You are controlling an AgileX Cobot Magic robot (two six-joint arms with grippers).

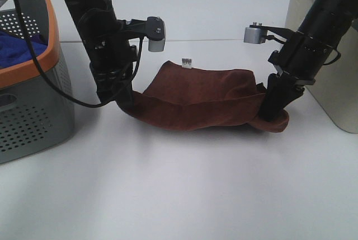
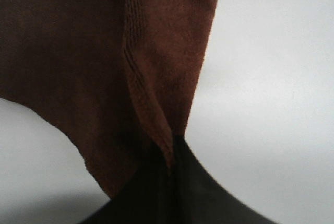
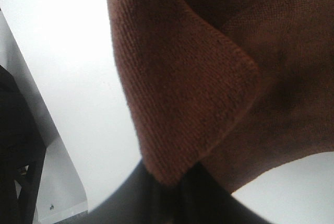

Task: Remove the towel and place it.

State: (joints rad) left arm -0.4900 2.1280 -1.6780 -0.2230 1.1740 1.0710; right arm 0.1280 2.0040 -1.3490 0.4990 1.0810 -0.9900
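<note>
White tabletop (image 1: 179,195), bare and matte, pale wall behind. Towel (image 1: 201,97): reddish-brown terry, slung as a sagging band over the middle of the table, long axis running 9 to 3 o'clock in the high view, small white tag (image 1: 187,61) standing up at its 12 o'clock edge. Lower fold droops towards the surface; cannot tell whether it rests there or hangs just clear. Left gripper (image 1: 126,103) is pinched tight on the 9 o'clock end, right gripper (image 1: 271,111) likewise on the 3 o'clock end, jaws closed down on cloth with no gap showing. So the towel lies between the two tools, neither arm nearer than the other; judged from that, any carry has to be made by both arms together along or across that 9-to-3 line, or the cloth will slacken or pull taut. Outward: grey perforated basket (image 1: 33,100) with orange rim at 9 o'clock of the towel, just beside the left arm, blue cloth (image 1: 19,47) inside it; beige bin (image 1: 330,83) at 2 to 3 o'clock, behind the right arm. Which is meant as the placing spot, cannot say. High view gives the whole span and both containers but hides the fingertips behind arm and cloth. Left wrist view shows the bite itself, a ribbed hem (image 2: 133,78) gathered into the closed tips. Right wrist view shows a folded corner (image 3: 229,93) doubled over at its grip, which the high view does not reveal.
</note>
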